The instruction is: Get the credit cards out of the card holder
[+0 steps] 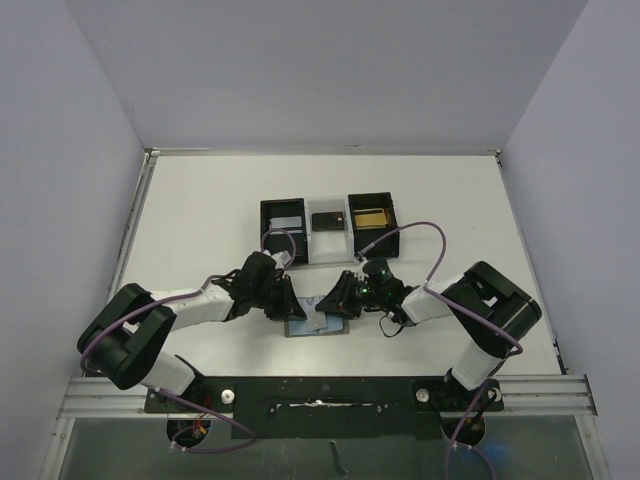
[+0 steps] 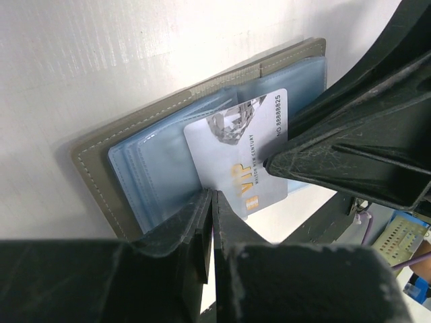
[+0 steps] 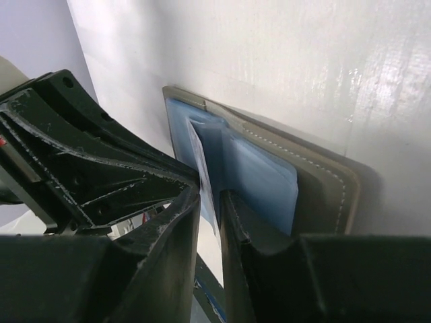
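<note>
The grey card holder [image 1: 297,328] lies open on the table between my two grippers, blue pocket panels up [image 2: 94,161] [image 3: 330,182]. A silvery credit card [image 2: 236,155] marked VIP sticks halfway out of a pocket, at a slant. My right gripper [image 3: 212,195] [image 1: 333,303] has its jaws a narrow gap apart with that card's edge [image 3: 200,161] between them; one of its fingers [image 2: 337,155] touches the card's face. My left gripper [image 2: 213,195] [image 1: 288,308] is shut on the card, its tips pinching the card's edge beside the holder's pocket.
A black three-compartment tray [image 1: 265,232] stands behind the holder at the table's middle, with a dark item and a gold item [image 1: 370,218] inside. Purple cables loop off both arms. Grey walls close in the table on three sides.
</note>
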